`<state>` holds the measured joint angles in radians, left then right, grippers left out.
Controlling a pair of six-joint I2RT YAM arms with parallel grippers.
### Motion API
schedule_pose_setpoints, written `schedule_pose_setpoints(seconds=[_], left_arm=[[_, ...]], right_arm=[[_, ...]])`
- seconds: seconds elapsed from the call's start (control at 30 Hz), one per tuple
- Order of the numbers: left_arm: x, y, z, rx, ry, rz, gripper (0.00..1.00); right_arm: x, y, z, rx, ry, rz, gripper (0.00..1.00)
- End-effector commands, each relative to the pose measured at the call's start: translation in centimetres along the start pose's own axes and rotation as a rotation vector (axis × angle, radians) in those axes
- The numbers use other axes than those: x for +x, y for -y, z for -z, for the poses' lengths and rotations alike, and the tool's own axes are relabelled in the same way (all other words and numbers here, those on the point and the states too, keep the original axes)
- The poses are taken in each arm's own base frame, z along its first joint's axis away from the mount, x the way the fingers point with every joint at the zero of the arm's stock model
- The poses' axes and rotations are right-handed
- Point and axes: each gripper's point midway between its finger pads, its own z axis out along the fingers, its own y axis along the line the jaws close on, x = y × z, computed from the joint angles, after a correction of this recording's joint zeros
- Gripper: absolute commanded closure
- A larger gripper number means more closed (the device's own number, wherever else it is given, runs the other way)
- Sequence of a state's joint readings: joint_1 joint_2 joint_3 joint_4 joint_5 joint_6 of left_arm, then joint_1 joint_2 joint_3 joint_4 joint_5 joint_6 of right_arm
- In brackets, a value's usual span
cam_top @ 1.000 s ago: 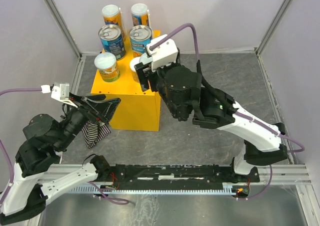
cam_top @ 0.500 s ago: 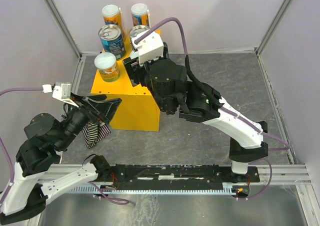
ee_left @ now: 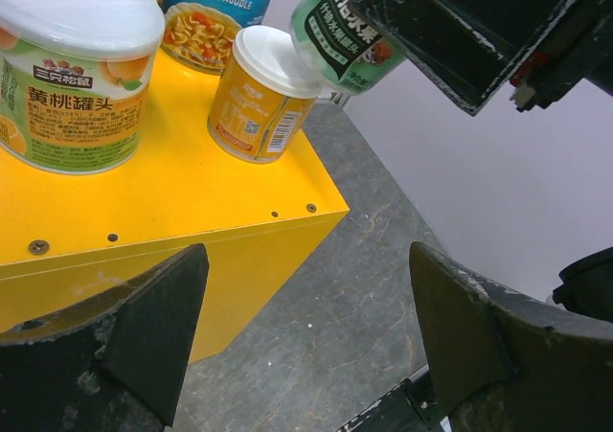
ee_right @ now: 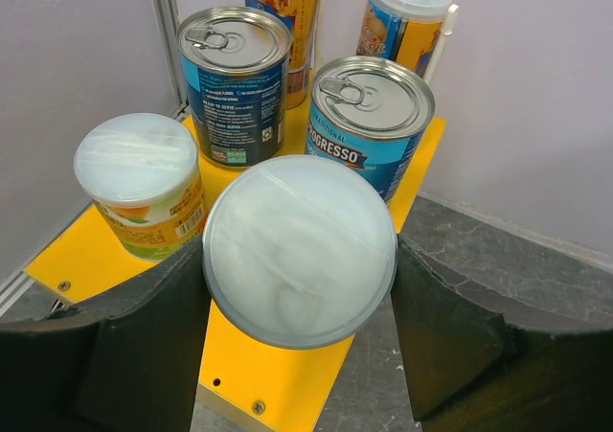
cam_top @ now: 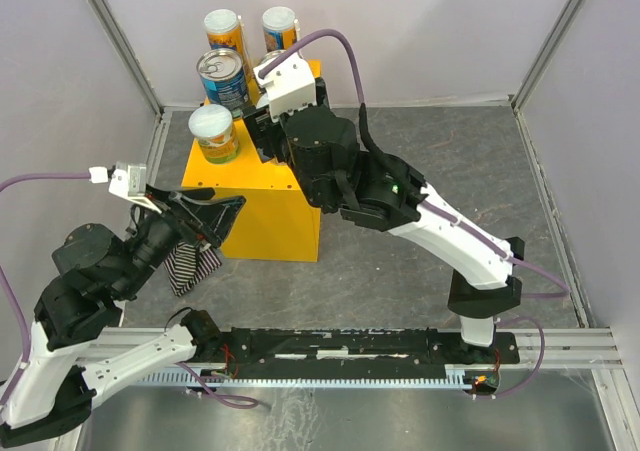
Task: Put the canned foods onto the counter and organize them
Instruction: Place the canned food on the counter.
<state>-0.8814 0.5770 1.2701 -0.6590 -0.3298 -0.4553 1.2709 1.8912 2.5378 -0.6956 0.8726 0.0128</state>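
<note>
Cans [ee_right: 233, 78] fill the back and middle of the yellow tabletop [ee_right: 230, 360]; only its near strip is bare. The right tool [ee_right: 300, 279], clamped on a white-lidded can [ee_right: 297, 226], hangs over its right half; the left tool [ee_left: 306, 260] fronts the near-left corner. Grey mat [cam_top: 470, 151] rightward lies open.

A grey worktop [cam_top: 450, 151] carried a yellow box [cam_top: 265, 221], with a striped cloth [cam_top: 190, 269] lying just beside the box's near left corner. On the box's top stood a white-lidded peach can [cam_top: 214, 133], a small orange can [ee_left: 261, 102], a blue pull-tab can [cam_top: 223, 79] and a blue soup can [ee_right: 369, 116]. Two taller cans [cam_top: 224, 31] stood at its far edge, bases hidden.
</note>
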Motion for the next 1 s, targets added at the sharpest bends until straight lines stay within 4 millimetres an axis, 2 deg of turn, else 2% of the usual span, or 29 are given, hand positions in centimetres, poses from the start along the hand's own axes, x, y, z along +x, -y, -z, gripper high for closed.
schedule_pose_setpoints(seconds=[0.0, 0.33, 0.97], left_arm=[[0.4, 0.2, -0.7, 0.013, -0.013, -0.056, 0.09], [0.5, -0.1, -1.1, 0.001, -0.009, -0.086, 0.09], [0.9, -0.4, -1.5, -0.006, -0.004, -0.111, 0.09]], right_arm=[[-4.8, 1.5, 0.6, -0.005, 0.126, -0.141, 0.99], [-5.2, 1.8, -0.1, 0.001, 0.138, -0.143, 0.99], [-3.8, 1.4, -2.1, -0.021, 0.107, -0.162, 0.98]])
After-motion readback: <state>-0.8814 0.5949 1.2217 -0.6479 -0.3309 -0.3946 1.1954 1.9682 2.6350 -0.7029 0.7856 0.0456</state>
